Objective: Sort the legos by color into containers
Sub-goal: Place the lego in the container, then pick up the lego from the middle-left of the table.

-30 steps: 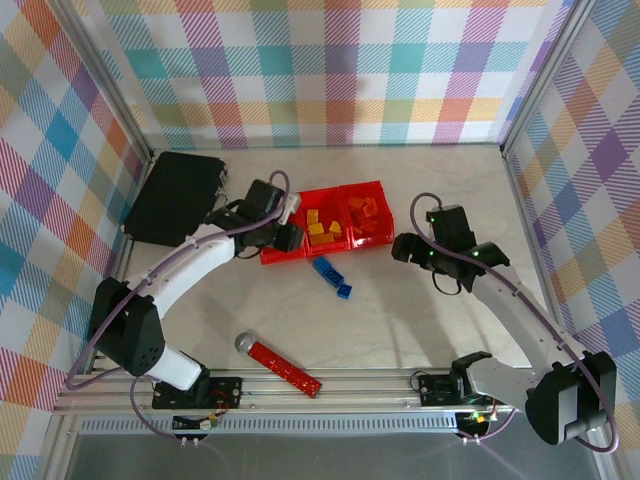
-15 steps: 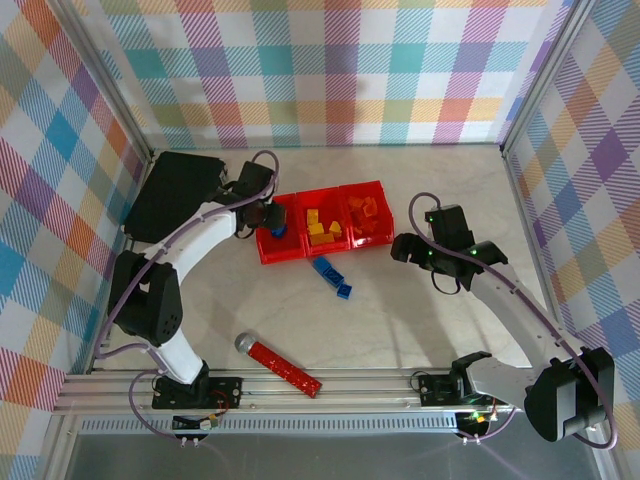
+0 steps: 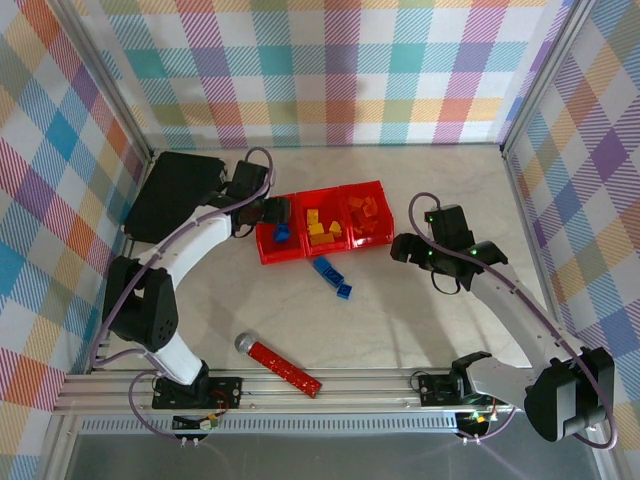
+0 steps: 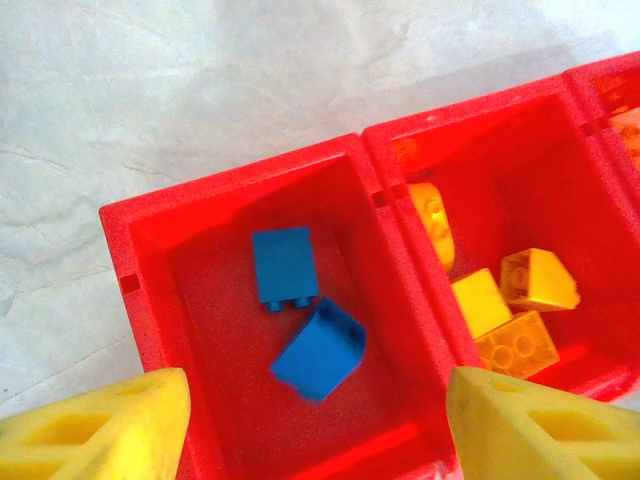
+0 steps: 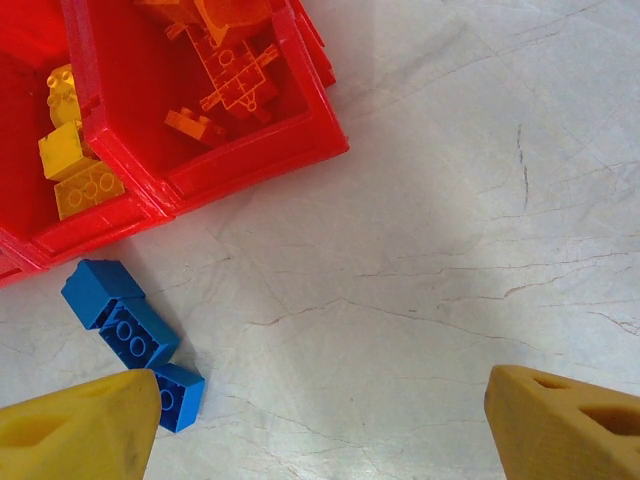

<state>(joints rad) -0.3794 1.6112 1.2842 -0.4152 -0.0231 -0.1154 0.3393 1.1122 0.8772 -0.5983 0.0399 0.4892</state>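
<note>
A pale marbled table [image 3: 400, 310] sits inside pastel plaid walls, with the red tray [image 3: 300, 257] of three bins near its middle. Most of the sorting looks done. The left bin [image 4: 150, 300] holds two blue bricks [image 4: 285, 265], one flat and one tilted. The middle bin holds the yellow bricks [image 4: 485, 300], and the right bin holds the orange ones [image 5: 235, 60].

What is left, as far as the pictures show, is a short row of three blue bricks [image 5: 130, 335] on the table just in front of the tray, touching or nearly touching one another. No other loose bricks are visible.

The left gripper [image 4: 320, 430] hangs over the left bin with its fingers spread wide and nothing between them. The right gripper [image 5: 320, 425] hovers over bare table, right of the tray and near the loose blue bricks, also spread and empty. My guess is that either arm could fetch those three and finish the job.
</note>
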